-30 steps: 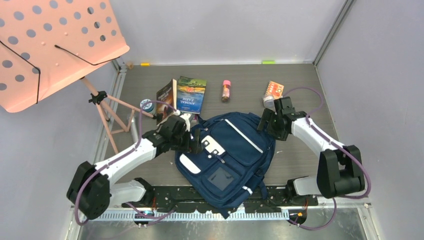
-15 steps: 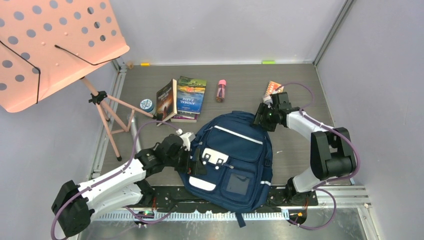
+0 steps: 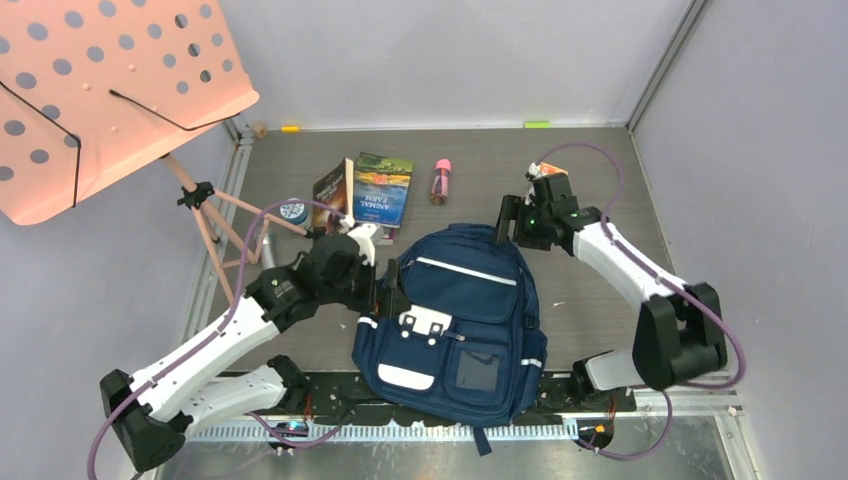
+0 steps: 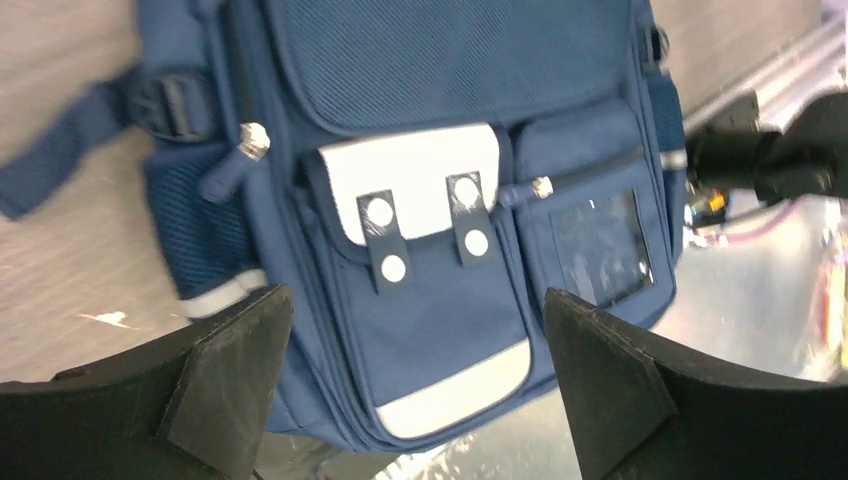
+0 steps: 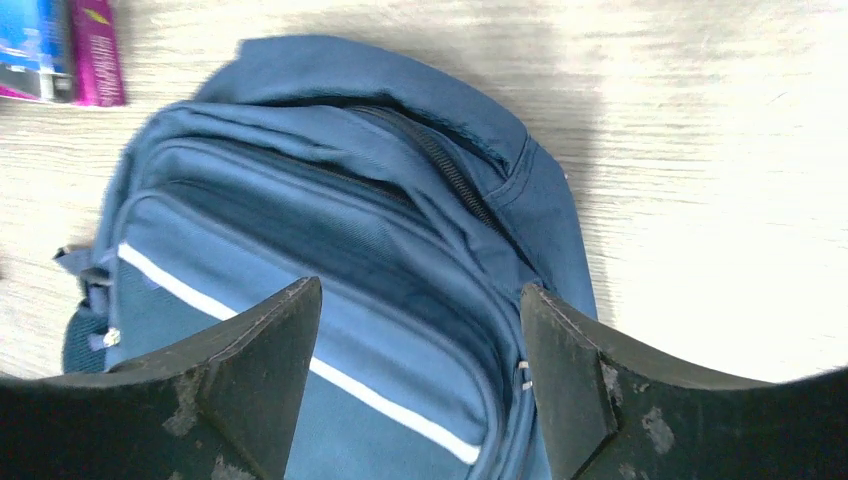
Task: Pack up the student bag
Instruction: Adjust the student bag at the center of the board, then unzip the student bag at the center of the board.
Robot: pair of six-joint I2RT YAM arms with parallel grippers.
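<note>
The navy student bag [image 3: 455, 320] lies flat at the table's near middle, front pocket up, its top toward the far side. My left gripper [image 3: 388, 287] is open at the bag's left edge; in the left wrist view the bag's white buckle patch [image 4: 410, 185] lies between its fingers [image 4: 225, 385], nothing held. My right gripper [image 3: 505, 225] is open above the bag's top right corner; in the right wrist view the bag's top zipper [image 5: 450, 170] and white stripe [image 5: 400, 400] lie below its fingers [image 5: 265, 380].
Three books [image 3: 370, 190] lie at the far left of the bag, one propped up. A pink-capped bottle [image 3: 440, 180] lies far middle, a small orange packet [image 3: 548, 168] behind my right wrist. A round tin [image 3: 293, 210] and a pink music stand [image 3: 110, 90] stand at left.
The bag has slid and turned a little, now squarer to the table. My left gripper moved up to its left edge. My right gripper shifted left over the bag's top corner.
</note>
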